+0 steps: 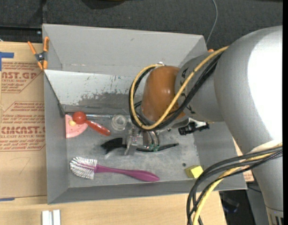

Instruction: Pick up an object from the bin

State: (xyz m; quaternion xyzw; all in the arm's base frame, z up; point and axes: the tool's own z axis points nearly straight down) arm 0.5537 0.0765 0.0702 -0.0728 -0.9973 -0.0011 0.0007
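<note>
Down at middle of bin (56, 153), tool (133, 143); black piece (112, 145) just beside, view's left; grip unclear.

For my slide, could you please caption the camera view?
The claw hangs beside a black object, a purple-handled brush lying nearby.

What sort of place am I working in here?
Probably a lab bin-picking test cell: a grey metal bin of loose odds like a purple brush and a yellow block, with the cabled arm's gripper down inside it.
</note>
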